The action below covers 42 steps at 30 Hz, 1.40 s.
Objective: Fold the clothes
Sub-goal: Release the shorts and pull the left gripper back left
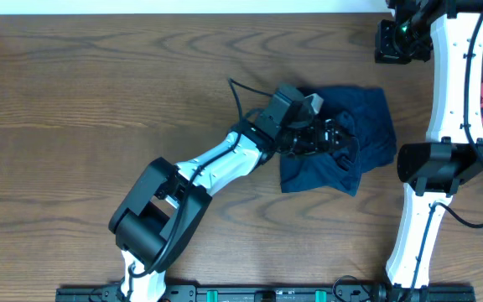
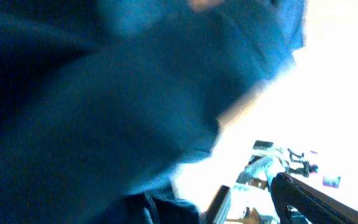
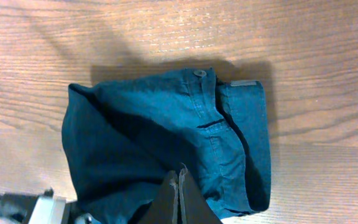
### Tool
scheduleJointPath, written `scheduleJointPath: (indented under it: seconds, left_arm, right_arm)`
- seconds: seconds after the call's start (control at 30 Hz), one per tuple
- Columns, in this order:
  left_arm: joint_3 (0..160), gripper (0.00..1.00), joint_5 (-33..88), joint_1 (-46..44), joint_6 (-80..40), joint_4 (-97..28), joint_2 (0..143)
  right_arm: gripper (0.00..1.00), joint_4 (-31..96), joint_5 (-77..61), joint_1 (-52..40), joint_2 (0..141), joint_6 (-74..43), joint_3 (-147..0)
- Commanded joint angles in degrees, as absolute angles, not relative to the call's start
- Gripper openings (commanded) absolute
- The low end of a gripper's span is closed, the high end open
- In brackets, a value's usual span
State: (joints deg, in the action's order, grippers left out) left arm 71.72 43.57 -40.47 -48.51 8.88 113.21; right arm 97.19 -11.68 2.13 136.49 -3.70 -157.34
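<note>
Clothes (image 1: 374, 126) lie bunched, their label (image 3: 244, 83) unreadable; left gripper (image 1: 329, 134) amid cloth, grip unclear; right gripper (image 3: 178, 186) clenched, empty.

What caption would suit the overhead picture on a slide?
Left gripper at the bunched navy clothes on a wooden table; right gripper apart.

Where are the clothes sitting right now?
Overhead view: the clothes lie bunched on the table right of centre, under the left gripper, beside the right arm.

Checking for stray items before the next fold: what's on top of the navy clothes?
Only the left gripper sits over the clothes. The fabric beneath it is covered, so whether its jaws pinch cloth cannot be told.
</note>
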Motion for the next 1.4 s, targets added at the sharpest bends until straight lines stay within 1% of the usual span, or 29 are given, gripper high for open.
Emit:
scheduleJointPath:
  seconds: [0.0, 0.13, 0.3, 0.5, 0.53, 0.73, 0.8, 0.83, 0.87, 0.9, 0.93, 1.0, 1.03, 1.1, 1.17, 1.2, 1.23, 1.37]
  left_arm:
    - [72.25, 0.95, 45.95, -40.99, -49.21, 13.3, 113.3]
    - [72.25, 0.95, 44.23, -40.8, -49.17, 18.57, 113.27]
    - [72.25, 0.95, 33.87, -38.41, -47.79, 15.35, 113.27]
    - [72.31, 0.96, 27.92, -33.98, -41.8, 14.48, 113.27]
    - [72.62, 1.0, 27.53, -32.67, -41.8, 14.46, 113.25]
    - [74.0, 1.0, 31.99, -23.81, -41.85, 12.88, 111.42]
    - [74.0, 1.0, 32.56, -20.49, -41.82, 10.31, 110.26]
    - [74.0, 1.0, 32.62, -18.79, -41.78, 8.23, 109.54]
    - [74.0, 1.0, 32.73, -17.47, -41.54, 6.31, 109.06]
    - [74.0, 1.0, 33.3, -16.03, -40.25, 4.25, 108.47]
    - [74.0, 1.0, 33.85, -15.11, -38.94, 2.9, 108.07]
    - [74.0, 1.0, 34.06, -13.04, -35.48, -1.21, 107.28]
    - [74.0, 0.99, 34.06, -12.01, -33.65, -3.36, 106.94]
    - [74.0, 0.99, 33.98, -10.44, -31.09, -6.68, 106.63]
    - [74.0, 0.99, 33.91, -8.45, -30.17, -9.41, 106.61]
    - [74.0, 0.98, 33.87, -7.44, -30.17, -10.37, 106.61]
    - [74.0, 0.99, 33.93, -6.42, -30.17, -11.2, 106.61]
    - [73.97, 0.98, 36.14, -2.76, -28.93, -13.34, 106.61]
  right_arm:
    - [0.01, 97.3, -10.96, 2.7, 136.7, -3.62, -158.3]
    - [0.01, 97.3, -10.98, 2.68, 136.7, -3.66, -158.3]
    - [0.01, 97.32, -12.49, 2.68, 136.7, -3.81, -158.3]
    - [0.01, 97.32, -15.97, 2.61, 136.7, -3.27, -158.3]
    - [0.01, 97.32, -16.62, 2.52, 136.7, -2.94, -158.3]
    - [0.01, 97.34, -16.38, -0.62, 136.66, -1.43, -158.26]
    - [0.01, 97.34, -16.53, -2.66, 136.66, -1.43, -158.01]
    - [0.07, 97.32, -16.43, -4.05, 136.66, -1.39, -157.91]
    - [0.2, 97.32, -16.29, -5.21, 136.66, -1.37, -157.67]
    - [0.37, 97.34, -16.34, -6.72, 136.66, -1.3, -157.21]
    - [0.39, 97.34, -16.34, -7.68, 136.66, -1.23, -156.92]
    - [0.41, 97.34, -16.34, -10.2, 136.66, -1.28, -156.31]
    - [0.44, 97.34, -16.34, -11.66, 136.66, -1.67, -155.81]
    - [0.55, 97.34, -16.36, -14.22, 136.66, -3.03, -154.67]
    - [0.53, 97.34, -16.27, -16.32, 136.66, -3.84, -152.7]
    - [0.54, 97.34, -16.34, -17.1, 136.68, -3.88, -151.11]
    - [0.58, 97.34, -16.47, -17.58, 136.66, -4.03, -149.42]
    - [0.68, 97.32, -16.45, -17.98, 136.66, -3.27, -141.69]
